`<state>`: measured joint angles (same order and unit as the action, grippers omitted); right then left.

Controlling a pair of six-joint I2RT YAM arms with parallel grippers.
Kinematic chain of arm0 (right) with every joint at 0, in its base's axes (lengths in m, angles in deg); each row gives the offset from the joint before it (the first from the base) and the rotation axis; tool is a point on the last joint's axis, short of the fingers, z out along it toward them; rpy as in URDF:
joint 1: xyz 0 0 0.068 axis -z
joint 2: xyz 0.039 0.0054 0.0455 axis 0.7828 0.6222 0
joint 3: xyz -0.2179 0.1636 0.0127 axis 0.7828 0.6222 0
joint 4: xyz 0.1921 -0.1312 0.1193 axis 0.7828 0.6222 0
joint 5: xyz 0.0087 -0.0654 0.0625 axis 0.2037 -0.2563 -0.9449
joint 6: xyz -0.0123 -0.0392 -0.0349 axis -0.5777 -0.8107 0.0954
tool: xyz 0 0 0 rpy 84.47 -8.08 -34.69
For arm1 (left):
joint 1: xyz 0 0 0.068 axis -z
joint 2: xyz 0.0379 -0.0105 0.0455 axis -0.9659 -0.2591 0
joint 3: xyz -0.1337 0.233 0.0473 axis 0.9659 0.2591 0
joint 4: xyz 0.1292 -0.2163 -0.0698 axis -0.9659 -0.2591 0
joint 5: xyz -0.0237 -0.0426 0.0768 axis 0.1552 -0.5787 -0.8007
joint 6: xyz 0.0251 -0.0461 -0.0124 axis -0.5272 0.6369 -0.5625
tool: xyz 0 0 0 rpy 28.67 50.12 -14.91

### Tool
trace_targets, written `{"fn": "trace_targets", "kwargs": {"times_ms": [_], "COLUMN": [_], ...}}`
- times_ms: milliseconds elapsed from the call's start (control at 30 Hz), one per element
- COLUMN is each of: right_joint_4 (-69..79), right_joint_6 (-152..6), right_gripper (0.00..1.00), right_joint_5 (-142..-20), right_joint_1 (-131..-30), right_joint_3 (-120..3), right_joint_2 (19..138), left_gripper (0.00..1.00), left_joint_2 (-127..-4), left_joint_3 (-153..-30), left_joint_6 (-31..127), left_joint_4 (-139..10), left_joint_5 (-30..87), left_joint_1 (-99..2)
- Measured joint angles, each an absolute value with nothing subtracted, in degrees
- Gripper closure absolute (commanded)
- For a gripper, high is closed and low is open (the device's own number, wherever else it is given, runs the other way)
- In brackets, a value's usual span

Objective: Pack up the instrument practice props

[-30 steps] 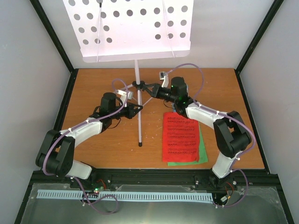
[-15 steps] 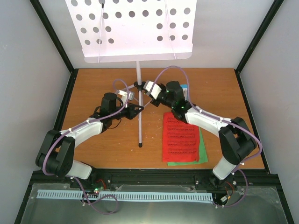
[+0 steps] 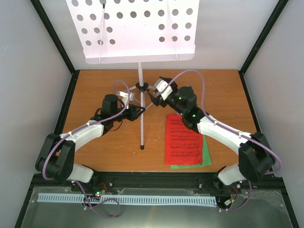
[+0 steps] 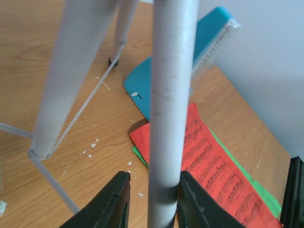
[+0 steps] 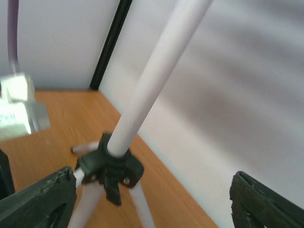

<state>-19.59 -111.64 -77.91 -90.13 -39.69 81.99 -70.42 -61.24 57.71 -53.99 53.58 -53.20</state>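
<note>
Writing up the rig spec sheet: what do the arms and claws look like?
The left arm and right arm have white link shells and black joints. A purple cable loops along each. Small green lights glow on the right arm. A silver-white block sits at each wrist. The left claw and right claw have black, blunt fingers.
</note>
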Motion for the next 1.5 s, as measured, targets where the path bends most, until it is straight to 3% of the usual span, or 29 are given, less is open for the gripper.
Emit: {"fn": "trace_targets", "kwargs": {"times_ms": [267,533,667,967,1100,1233,1300,1400,1500], "right_joint_4": [-17.8,-24.5,-28.3,-29.6,-29.2,-28.9,-28.8,-28.6,-28.7], "right_joint_6": [-72.7,-27.7,-14.1,-4.3,-3.4,-3.6,-3.8,-4.4,-5.1], "right_gripper": [0.10,0.12,0.17,0.53,0.81,0.95,0.91,0.68,0.57], "right_joint_5": [-82.0,-94.8,-99.9,-103.7,-103.7,-104.2,-103.9,-103.7,-103.3], "right_joint_1": [-87.8,-83.7,-83.9,-83.9,-83.9,-84.0,-84.1,-84.1,-84.0], "right_joint_3": [-39.6,-38.1,-39.1,-43.3,-43.3,-43.4,-43.4,-43.4,-43.3], "right_joint_2": [78.5,87.5,93.5,95.9,95.9,96.2,96.2,96.2,96.2], "left_gripper": [0.59,0.51,0.50,0.51,0.54,0.55,0.55,0.55,0.55], "left_joint_2": [-68.7,-68.1,-67.5,-67.1,-67.1,-67.1,-67.1,-67.1,-67.1], "left_joint_3": [-61.2,-61.2,-61.2,-61.2,-61.1,-61.1,-61.1,-61.1,-61.1], "left_joint_6": [58.1,58.2,58.2,58.2,58.2,58.2,58.2,58.3,58.3], "left_joint_4": [-54.3,-54.4,-54.4,-54.4,-54.4,-54.4,-54.4,-54.4,-54.4], "left_joint_5": [51.4,51.2,51.2,51.2,51.3,51.4,51.4,51.4,51.4], "left_joint_1": [-53.8,-53.8,-53.8,-53.8,-53.8,-53.8,-53.8,-53.8,-53.8]}}
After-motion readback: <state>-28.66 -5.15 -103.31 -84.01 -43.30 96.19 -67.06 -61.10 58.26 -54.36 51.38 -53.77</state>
